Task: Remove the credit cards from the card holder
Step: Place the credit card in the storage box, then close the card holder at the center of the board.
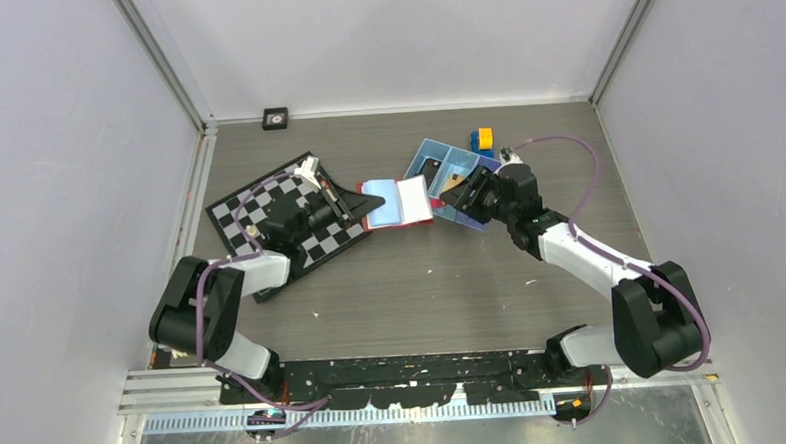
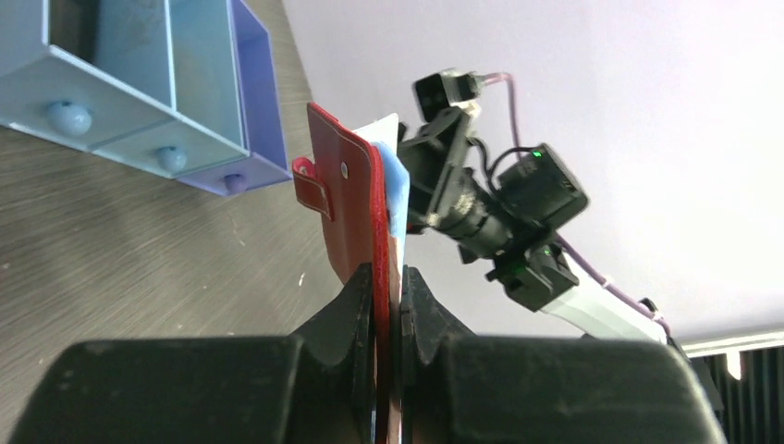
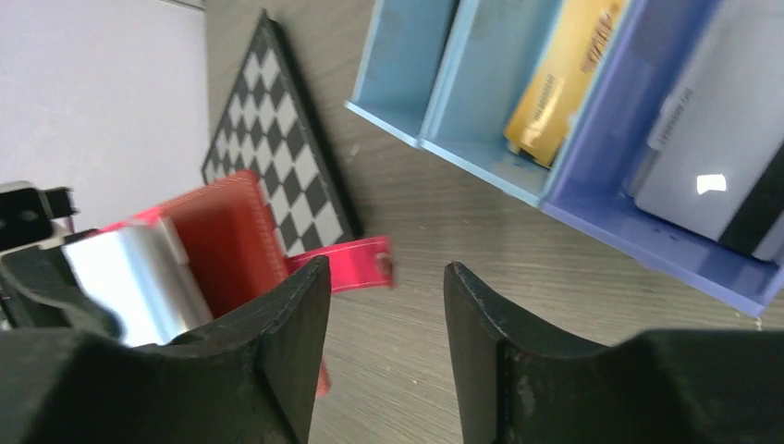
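**Item 1, card holder** [image 1: 398, 203]: red wallet, open, pale blue lining up. It sits mid-table between the chessboard mat [image 1: 279, 222] on the left and the blue three-compartment tray [image 3: 407, 55] on the right. Its snap tab [image 3: 347, 268] points towards the tray.

**Item 2, left gripper** [image 2: 388, 277]: pressed together on the holder's near-left edge, with one red flap pinched between the fingers. The holder is held edge-on.

**Item 3, right gripper** [image 3: 386, 270]: fingers spread and carrying nothing, positioned just beside the snap tab, between holder and tray.

**Item 4, credit cards**: an orange-gold card [image 3: 559, 83] lies in the tray's middle compartment and a grey-silver card [image 3: 703, 166] in the violet end one. A silvery sheet [image 3: 129, 277] shows inside the holder; card or lining cannot be told.

**Hazards, as judged:**
- The hold is a single-edge pinch, so a pull from the right could swing or slip the holder free.
- The spread fingers could close on the tab or lining instead of a card edge.
- A tight pocket could drag the whole holder towards the tray.
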Controlling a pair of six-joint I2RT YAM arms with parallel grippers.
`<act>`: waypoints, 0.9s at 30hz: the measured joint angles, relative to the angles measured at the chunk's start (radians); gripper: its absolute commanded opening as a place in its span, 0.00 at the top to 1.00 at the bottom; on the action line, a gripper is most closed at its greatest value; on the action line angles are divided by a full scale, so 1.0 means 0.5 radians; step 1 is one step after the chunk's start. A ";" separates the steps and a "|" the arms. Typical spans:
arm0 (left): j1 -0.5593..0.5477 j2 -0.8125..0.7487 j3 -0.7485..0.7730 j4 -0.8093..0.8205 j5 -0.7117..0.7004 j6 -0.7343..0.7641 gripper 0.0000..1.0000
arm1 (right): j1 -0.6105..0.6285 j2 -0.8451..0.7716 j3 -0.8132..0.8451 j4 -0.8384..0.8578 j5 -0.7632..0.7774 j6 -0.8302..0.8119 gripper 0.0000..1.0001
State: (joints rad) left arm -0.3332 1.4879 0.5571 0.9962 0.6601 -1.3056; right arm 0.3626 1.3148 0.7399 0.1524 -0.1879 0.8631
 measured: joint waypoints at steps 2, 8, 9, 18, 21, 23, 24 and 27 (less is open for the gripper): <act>0.000 0.091 -0.003 0.172 0.025 -0.098 1.00 | -0.005 0.047 -0.034 -0.016 -0.004 0.004 0.51; 0.000 0.289 -0.004 0.542 0.100 -0.354 1.00 | -0.005 0.149 -0.052 0.011 -0.040 0.008 0.52; 0.000 0.291 -0.003 0.568 0.112 -0.372 1.00 | -0.006 0.169 -0.052 0.031 -0.058 0.010 0.52; 0.000 0.266 -0.001 0.664 0.153 -0.407 1.00 | -0.006 0.322 -0.092 0.341 -0.341 0.121 0.62; 0.000 0.267 0.000 0.631 0.154 -0.393 1.00 | -0.005 0.311 -0.137 0.488 -0.429 0.164 0.65; 0.000 0.285 0.014 0.618 0.166 -0.381 1.00 | -0.002 0.296 -0.155 0.555 -0.474 0.179 0.69; -0.001 0.303 0.031 0.605 0.172 -0.368 1.00 | 0.002 0.287 -0.158 0.583 -0.491 0.183 0.71; 0.002 0.355 0.076 0.546 0.179 -0.339 1.00 | 0.027 0.272 -0.158 0.645 -0.521 0.188 0.74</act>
State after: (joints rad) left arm -0.3321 1.6653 0.5949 1.2690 0.7494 -1.4750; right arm 0.3763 1.4506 0.6609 0.4751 -0.4484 0.9569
